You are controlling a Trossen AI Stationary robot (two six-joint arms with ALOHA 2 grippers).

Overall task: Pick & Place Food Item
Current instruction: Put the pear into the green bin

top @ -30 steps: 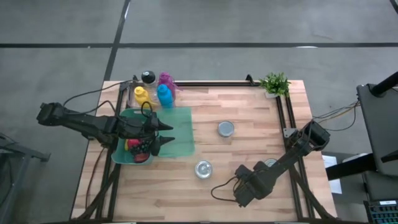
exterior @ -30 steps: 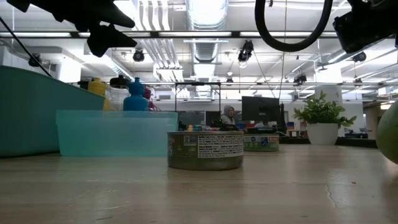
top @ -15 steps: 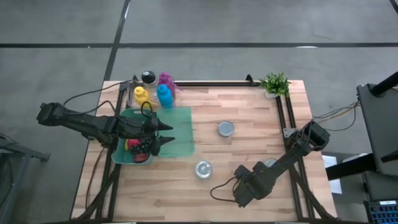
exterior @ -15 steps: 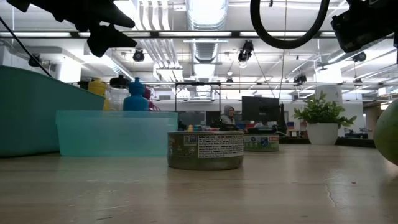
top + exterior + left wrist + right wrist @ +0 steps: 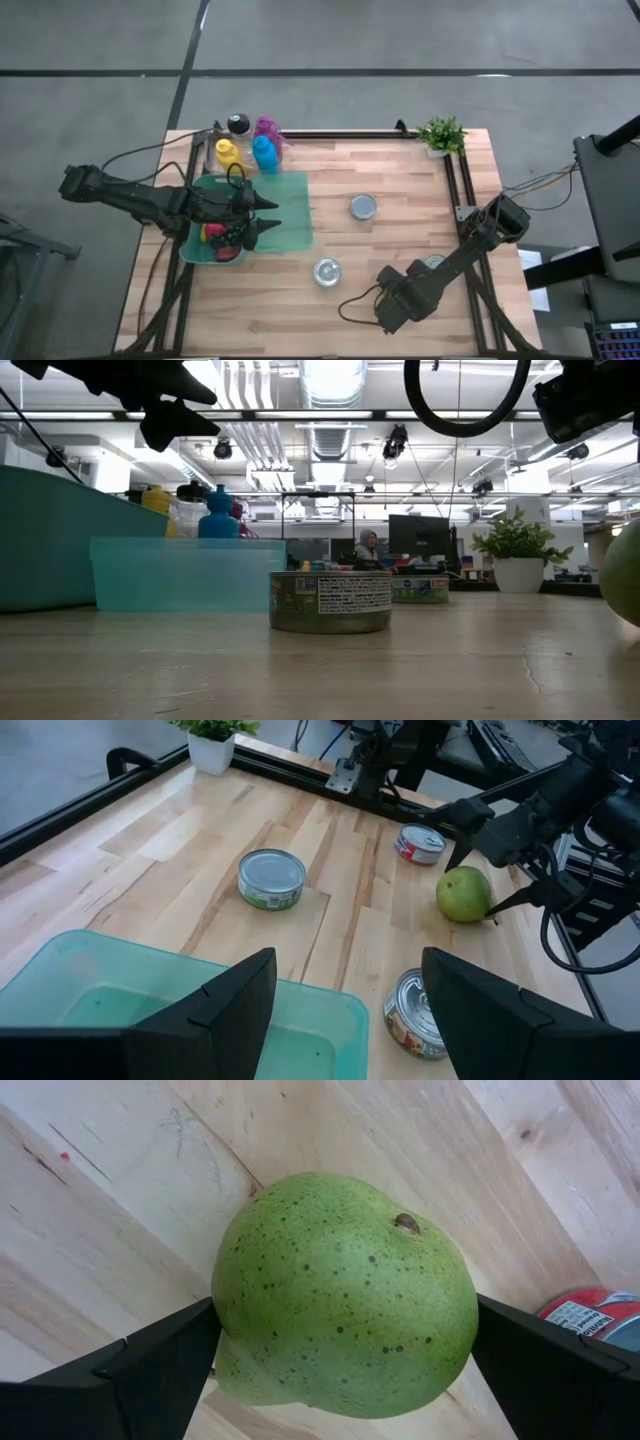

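We centre the right gripper's (image 5: 340,1370) wide-spread fingers around the speckled green pear (image 5: 345,1295), mid-frame on the pale wooden surface (image 5: 120,1200), then close gently; left fingers (image 5: 215,1010) part-open, empty.

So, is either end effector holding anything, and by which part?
Nothing held yet: the right end effector straddles the pear's sides, open; the left end effector is empty.

overhead, table-level, two wrist cams; shared table (image 5: 400,200)
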